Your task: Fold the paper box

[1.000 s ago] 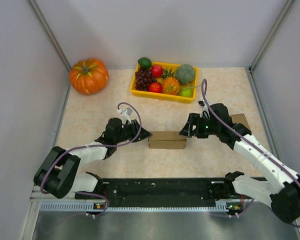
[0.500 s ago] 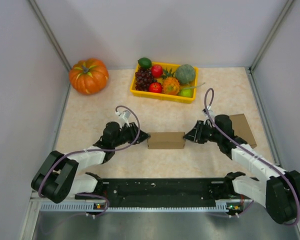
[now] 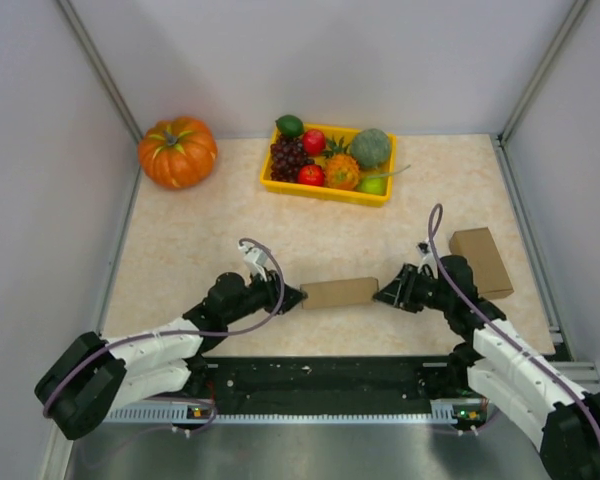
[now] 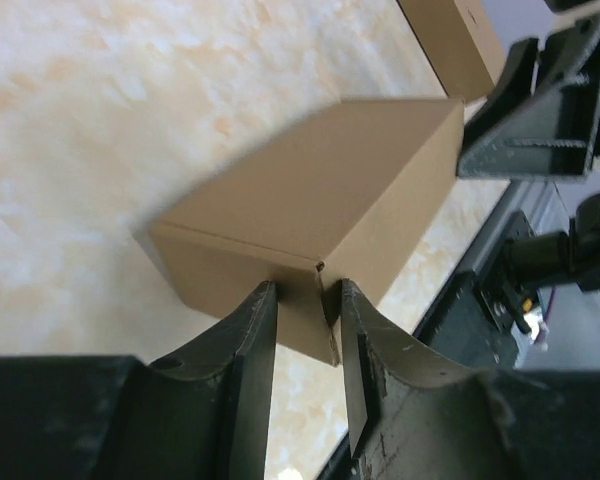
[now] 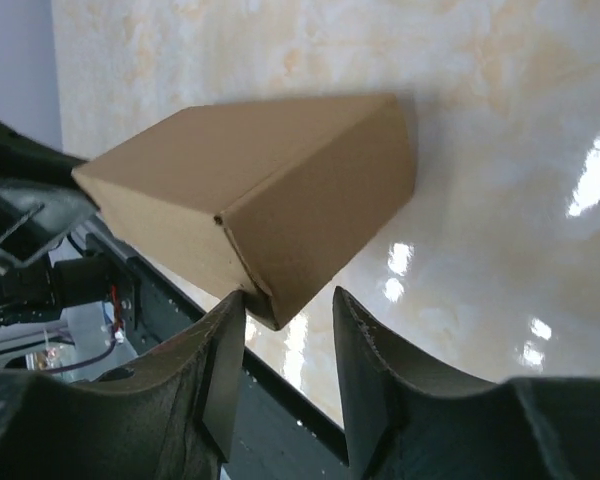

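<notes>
The brown paper box [image 3: 338, 292] lies closed and slightly tilted on the table between my two grippers, near the front edge. My left gripper [image 3: 290, 297] is at its left end. In the left wrist view its jaws [image 4: 306, 292] are narrowly closed on the lower corner of the box's end face [image 4: 310, 210]. My right gripper [image 3: 385, 293] is at the right end. In the right wrist view its jaws [image 5: 290, 300] stand apart, with the box's [image 5: 270, 200] lower corner just inside them, touching the left finger [image 5: 225, 370].
A second brown box [image 3: 480, 262] lies to the right of my right arm. A yellow tray [image 3: 325, 192] of fruit and an orange pumpkin [image 3: 177, 151] stand at the back. The black base rail [image 3: 320, 380] runs along the near edge, close in front of the box.
Both arms have drawn back toward the near edge and the box has come with them, moving nearer and tilting slightly. The grippers stay at its two ends.
</notes>
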`<action>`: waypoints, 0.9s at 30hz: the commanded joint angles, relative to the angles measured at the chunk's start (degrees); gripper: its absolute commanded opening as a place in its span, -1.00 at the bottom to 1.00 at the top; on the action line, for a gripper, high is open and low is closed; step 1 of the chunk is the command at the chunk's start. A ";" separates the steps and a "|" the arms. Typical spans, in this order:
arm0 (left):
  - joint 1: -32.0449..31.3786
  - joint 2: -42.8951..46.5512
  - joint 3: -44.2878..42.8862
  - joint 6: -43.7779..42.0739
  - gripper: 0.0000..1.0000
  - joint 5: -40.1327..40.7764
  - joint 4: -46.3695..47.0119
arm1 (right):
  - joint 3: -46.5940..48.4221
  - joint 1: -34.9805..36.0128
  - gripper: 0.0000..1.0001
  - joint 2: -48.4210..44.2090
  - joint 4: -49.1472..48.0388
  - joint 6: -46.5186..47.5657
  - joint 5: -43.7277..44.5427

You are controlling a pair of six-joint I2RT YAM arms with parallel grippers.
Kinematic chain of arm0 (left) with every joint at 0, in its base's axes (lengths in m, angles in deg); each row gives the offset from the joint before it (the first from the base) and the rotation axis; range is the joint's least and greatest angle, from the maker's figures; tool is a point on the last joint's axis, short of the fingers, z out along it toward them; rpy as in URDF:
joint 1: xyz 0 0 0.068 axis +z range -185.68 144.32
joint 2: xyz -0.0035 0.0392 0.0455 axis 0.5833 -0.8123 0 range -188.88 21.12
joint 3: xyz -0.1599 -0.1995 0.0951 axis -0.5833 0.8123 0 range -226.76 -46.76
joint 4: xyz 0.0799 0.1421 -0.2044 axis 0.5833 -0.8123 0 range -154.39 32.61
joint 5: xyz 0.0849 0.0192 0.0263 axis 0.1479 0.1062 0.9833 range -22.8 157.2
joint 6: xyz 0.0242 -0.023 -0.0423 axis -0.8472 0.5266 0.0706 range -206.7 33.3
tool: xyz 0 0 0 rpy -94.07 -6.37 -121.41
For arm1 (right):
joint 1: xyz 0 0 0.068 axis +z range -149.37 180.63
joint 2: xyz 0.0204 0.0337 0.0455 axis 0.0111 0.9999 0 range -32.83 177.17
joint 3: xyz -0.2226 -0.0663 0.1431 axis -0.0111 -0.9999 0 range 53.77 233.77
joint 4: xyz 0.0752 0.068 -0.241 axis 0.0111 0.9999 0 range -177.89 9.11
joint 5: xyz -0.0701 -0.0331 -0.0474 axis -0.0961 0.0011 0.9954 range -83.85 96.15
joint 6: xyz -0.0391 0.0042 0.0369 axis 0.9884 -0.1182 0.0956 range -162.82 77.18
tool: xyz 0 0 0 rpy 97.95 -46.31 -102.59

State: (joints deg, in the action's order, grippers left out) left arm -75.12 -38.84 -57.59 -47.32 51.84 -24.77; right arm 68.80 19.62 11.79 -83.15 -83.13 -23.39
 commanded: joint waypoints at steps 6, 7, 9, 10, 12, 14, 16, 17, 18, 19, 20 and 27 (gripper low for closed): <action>-9.34 3.19 9.86 5.10 -0.05 10.78 -4.32 | 8.43 0.18 0.27 -9.29 25.23 0.22 8.62; -9.25 2.40 9.52 5.18 0.17 10.70 -4.58 | 11.14 0.26 0.39 -9.20 27.59 1.28 8.71; -9.25 1.00 6.55 5.10 0.35 9.99 -5.46 | 13.26 0.18 0.57 -7.63 27.70 6.17 5.14; -9.25 -0.75 5.04 5.27 0.43 10.08 -6.25 | 15.54 0.18 0.75 -6.57 27.44 7.69 3.89; -8.73 -2.61 1.10 5.27 0.46 11.57 -8.45 | 17.40 1.48 0.98 -0.80 24.47 10.16 -2.49; -7.67 -2.88 -0.33 6.41 0.50 11.92 -8.89 | 25.20 11.78 0.98 4.57 25.93 14.27 2.78; -4.78 1.74 -1.12 8.17 0.49 13.23 -12.03 | 35.87 21.05 0.98 14.46 31.63 23.76 16.23; -3.99 4.74 -1.12 8.78 0.50 14.38 -16.93 | 39.69 26.14 0.98 18.10 34.26 29.53 21.23; -2.76 8.25 -0.51 8.61 0.51 17.08 -19.24 | 42.95 28.54 0.98 22.31 38.90 32.72 23.10; -2.22 16.20 -0.25 8.35 0.54 18.07 -21.70 | 46.46 30.31 0.98 27.75 40.34 35.71 25.91; -1.26 20.28 -0.24 8.00 0.56 18.86 -24.94 | 47.11 32.15 0.98 29.98 40.88 41.92 30.90; 3.14 48.87 -8.39 2.65 0.59 24.23 -50.88 | 47.55 44.45 0.84 40.09 35.18 47.97 38.67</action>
State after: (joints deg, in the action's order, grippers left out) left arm -73.79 2.14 -59.27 -41.07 71.38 -60.70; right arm 115.16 59.00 48.34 -47.99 -41.82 5.75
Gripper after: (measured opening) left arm 0.802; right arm 0.977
